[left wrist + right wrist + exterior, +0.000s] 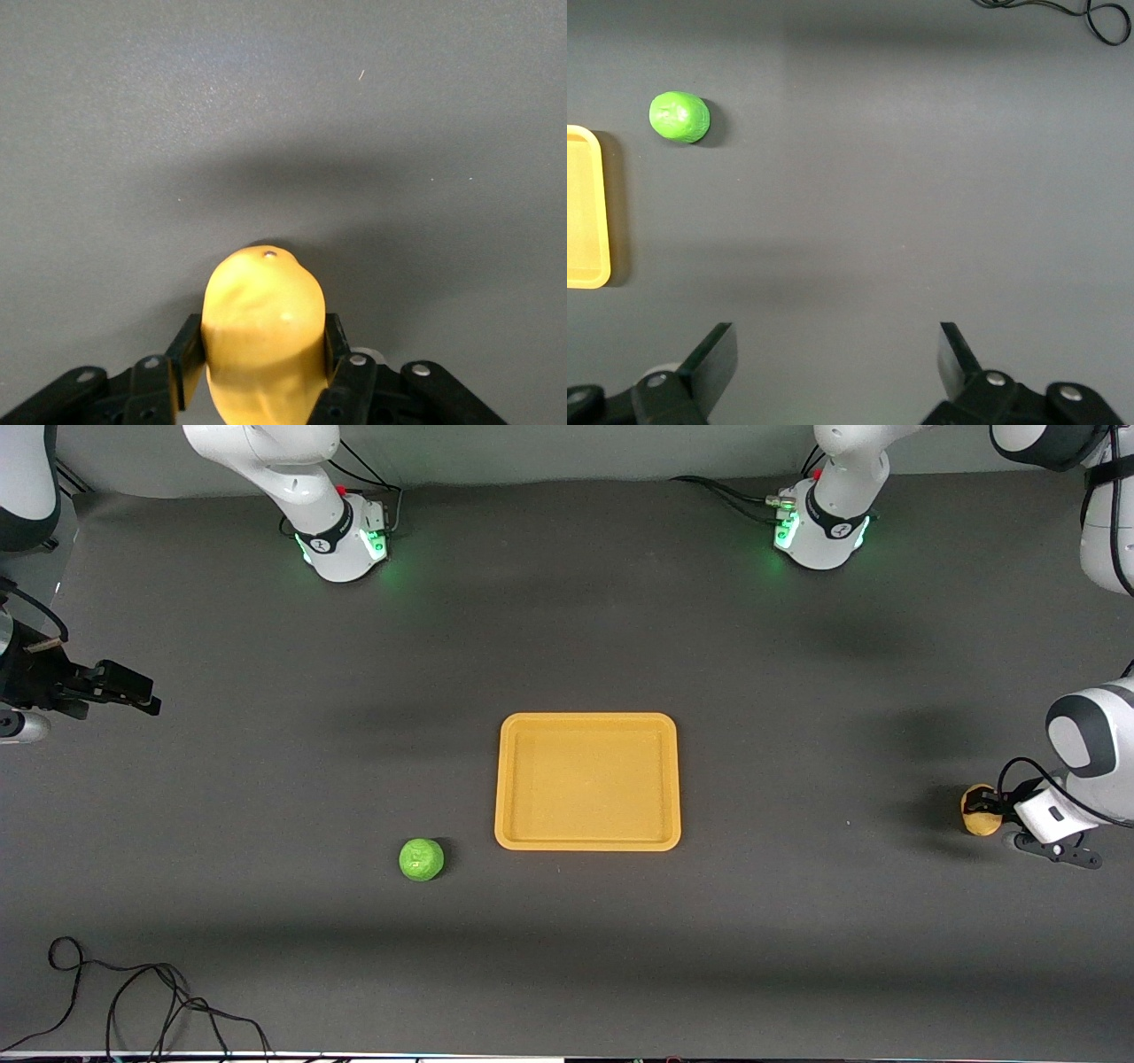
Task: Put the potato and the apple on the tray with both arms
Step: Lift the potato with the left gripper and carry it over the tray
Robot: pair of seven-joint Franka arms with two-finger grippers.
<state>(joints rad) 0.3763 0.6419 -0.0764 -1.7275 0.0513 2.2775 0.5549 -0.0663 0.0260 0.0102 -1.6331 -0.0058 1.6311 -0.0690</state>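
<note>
Gripping the potato (263, 341), left gripper (263, 372); right gripper (835, 363) jaws spread; tray (588, 841) holds nothing.

Yellow-tan potato (263, 336), bright green apple (422, 859), yellow-orange tray (587, 840), plain dark grey counter (797, 921), black fingers (713, 359)

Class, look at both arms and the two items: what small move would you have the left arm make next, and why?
Probably lift the potato and carry it toward the tray: the left gripper is shut on it, while the tray holds nothing. The open right gripper waits, away from the apple.
</note>
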